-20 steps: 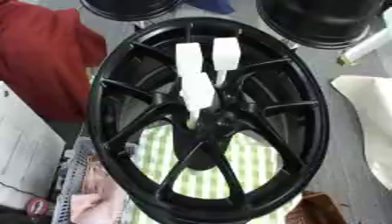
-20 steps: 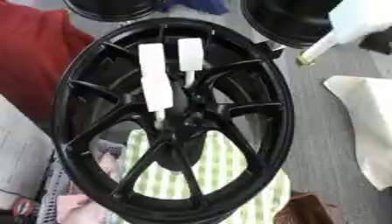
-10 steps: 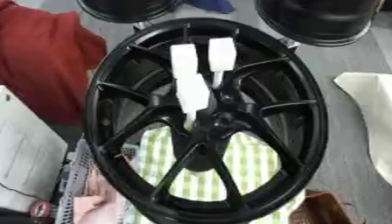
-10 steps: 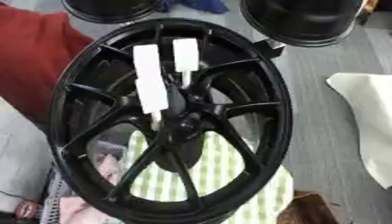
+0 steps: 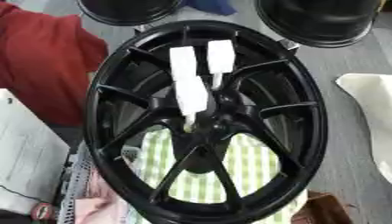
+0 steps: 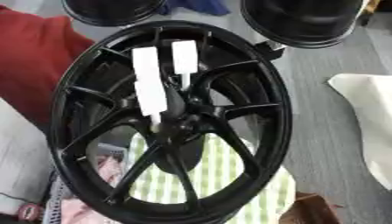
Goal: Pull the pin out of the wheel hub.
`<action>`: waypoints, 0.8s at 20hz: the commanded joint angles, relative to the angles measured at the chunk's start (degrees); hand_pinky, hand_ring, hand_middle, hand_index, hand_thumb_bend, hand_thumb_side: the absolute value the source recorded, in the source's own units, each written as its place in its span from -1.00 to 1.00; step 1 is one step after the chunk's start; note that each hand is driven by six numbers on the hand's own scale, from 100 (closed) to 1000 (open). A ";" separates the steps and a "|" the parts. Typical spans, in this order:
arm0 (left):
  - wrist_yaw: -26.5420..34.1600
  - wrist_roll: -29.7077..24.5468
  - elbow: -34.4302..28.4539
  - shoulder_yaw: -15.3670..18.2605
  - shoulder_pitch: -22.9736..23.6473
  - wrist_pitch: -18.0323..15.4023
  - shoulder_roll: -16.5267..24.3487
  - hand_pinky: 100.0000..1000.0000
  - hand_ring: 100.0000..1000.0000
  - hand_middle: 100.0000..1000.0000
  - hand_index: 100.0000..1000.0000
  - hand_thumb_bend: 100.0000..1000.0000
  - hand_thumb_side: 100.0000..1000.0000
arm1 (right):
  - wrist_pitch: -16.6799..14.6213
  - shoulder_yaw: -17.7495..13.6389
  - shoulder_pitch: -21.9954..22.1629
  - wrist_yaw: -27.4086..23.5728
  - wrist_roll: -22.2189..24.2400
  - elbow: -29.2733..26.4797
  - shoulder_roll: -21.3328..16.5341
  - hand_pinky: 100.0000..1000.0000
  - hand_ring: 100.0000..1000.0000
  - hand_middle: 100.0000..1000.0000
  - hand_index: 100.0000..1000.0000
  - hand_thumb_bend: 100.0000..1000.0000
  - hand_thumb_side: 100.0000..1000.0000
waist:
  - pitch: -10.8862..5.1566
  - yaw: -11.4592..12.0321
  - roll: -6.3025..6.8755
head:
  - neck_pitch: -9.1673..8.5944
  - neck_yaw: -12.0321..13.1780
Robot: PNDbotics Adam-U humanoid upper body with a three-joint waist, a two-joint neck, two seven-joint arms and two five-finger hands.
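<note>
- At the left edge a red cloth (image 5: 47, 65) fills the upper part, and a pale sheet (image 5: 27, 162) lies below it; both run out of view, leaving little open room on that side of the wheel.
- The black wheel (image 5: 205, 122) takes up the middle, its rim reaching from near the top edge down to the bottom edge, where its lowest arc is cut off.
- Through the spokes in the lower half a green-and-white checked cloth (image 5: 191, 175) shows, with something pink (image 5: 103, 201) at the lower left that I cannot make out.
- Three white pins stand at the wheel hub (image 6: 172, 124). Two of them overlap in a line running from the upper rim down toward the hub, the nearer one's narrow tip down at the hub and its broad white handle pointing to the far edge.
- The third pin (image 6: 184, 59) sits just beside them on the right, near parallel, with a thin stem going down toward the hub; where that stem ends is hard to see against the black.
- Two more dark wheels (image 5: 321, 19) are cut off by the top edge.
- To the right of the wheel lies open grey floor (image 5: 344, 131), with a white object (image 5: 375, 109) cut by the right edge and a brown corner (image 5: 321, 210) at the bottom.
- Neither robot hand shows in either view, so their state cannot be told.
</note>
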 commanded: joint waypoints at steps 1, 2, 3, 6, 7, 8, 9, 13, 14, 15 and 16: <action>0.03 0.11 -0.83 0.79 -0.63 0.01 1.89 0.74 0.56 0.34 0.61 -0.52 -0.02 | 1.21 -1.24 -0.90 -0.31 -2.97 0.03 -1.63 0.65 0.79 0.78 0.73 -0.45 -1.00 | -1.04 -0.04 0.03 | -0.49 0.00; 0.06 0.10 -0.83 0.79 -0.64 0.00 1.87 0.74 0.56 0.34 0.61 -0.52 -0.02 | 1.59 -1.17 -1.10 -0.66 -4.54 -0.01 -1.59 0.65 0.79 0.78 0.73 -0.48 -1.00 | -1.05 0.00 0.03 | -0.49 -0.06; 0.10 0.08 -0.82 0.77 -0.65 0.00 1.85 0.74 0.56 0.34 0.61 -0.52 -0.02 | 1.93 -0.98 -1.25 -0.98 -5.89 -0.07 -1.57 0.65 0.80 0.78 0.72 -0.53 -0.98 | -1.06 0.05 0.03 | -0.50 -0.12; 0.13 0.01 -0.85 0.73 -0.70 -0.02 1.80 0.74 0.56 0.34 0.61 -0.52 -0.02 | 2.63 -0.35 -1.69 -1.82 -8.02 -0.27 -1.58 0.66 0.80 0.78 0.71 -0.58 -0.91 | -1.07 0.23 0.07 | -0.54 -0.26; 0.14 -0.01 -0.86 0.73 -0.73 -0.03 1.78 0.73 0.56 0.34 0.61 -0.51 -0.03 | 2.84 -0.18 -1.81 -1.87 -8.24 -0.33 -1.59 0.65 0.79 0.78 0.70 -0.55 -0.92 | -1.08 0.28 0.08 | -0.55 -0.30; 0.14 -0.04 -0.88 0.70 -0.77 -0.04 1.75 0.73 0.56 0.34 0.61 -0.51 -0.03 | 2.92 -0.01 -2.01 -2.06 -8.35 -0.48 -1.54 0.64 0.78 0.77 0.69 -0.52 -0.97 | -1.08 0.34 0.09 | -0.59 -0.36; 0.14 -0.06 -0.90 0.68 -0.80 -0.04 1.72 0.73 0.56 0.34 0.61 -0.51 -0.03 | 2.89 0.14 -2.20 -2.40 -8.37 -0.69 -1.48 0.63 0.76 0.76 0.67 -0.50 -1.00 | -1.09 0.40 0.09 | -0.62 -0.40; 0.10 -0.14 -0.94 0.60 -0.91 0.00 1.61 0.73 0.56 0.34 0.61 -0.51 -0.03 | 2.19 1.04 -3.07 -4.84 -7.61 -2.11 -1.24 0.57 0.61 0.58 0.59 -0.56 -0.95 | -1.12 0.62 0.09 | -0.59 -0.57; 0.11 -0.16 -0.94 0.56 -0.96 0.03 1.57 0.73 0.56 0.34 0.61 -0.51 -0.03 | 2.11 1.36 -3.38 -5.65 -7.61 -2.67 -1.20 0.56 0.57 0.54 0.57 -0.58 -0.78 | -1.14 0.70 0.11 | -0.55 -0.62; 0.12 -0.18 -0.95 0.52 -1.00 0.05 1.55 0.73 0.56 0.34 0.61 -0.51 -0.03 | 2.13 1.72 -3.67 -6.46 -7.68 -3.27 -1.17 0.53 0.50 0.48 0.56 -0.70 -0.56 | -1.15 0.77 0.13 | -0.52 -0.66; 0.12 -0.20 -0.97 0.49 -1.07 0.05 1.54 0.73 0.56 0.34 0.61 -0.51 -0.03 | 2.22 2.24 -4.03 -7.57 -7.78 -4.14 -1.07 0.51 0.47 0.45 0.54 -0.78 -0.46 | -1.19 0.87 0.15 | -0.48 -0.75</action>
